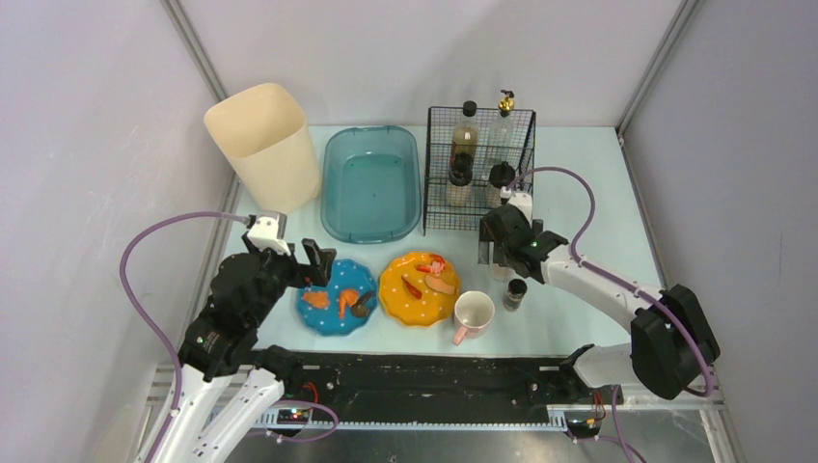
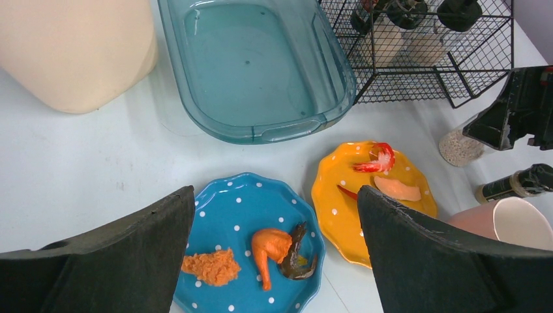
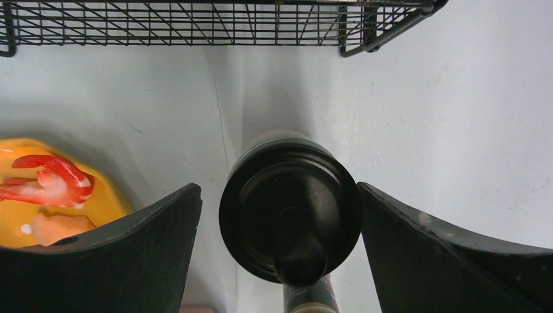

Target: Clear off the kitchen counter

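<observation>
The pale light-blue kitchen counter carries a blue dotted plate with an orange drumstick, a crumb patch and a dark shrimp. Beside it are an orange dotted plate with a red shrimp and other scraps, a pink mug and a small dark shaker. My left gripper hovers open over the blue plate, its jaws wide apart. My right gripper is open, straddling a black-lidded jar that stands on the counter. Only the left finger stands apart from the lid.
A teal basin sits at the back centre, and a cream bin stands to its left. A black wire rack holding several bottles stands at the back right, just behind my right gripper. Metal rails edge the counter.
</observation>
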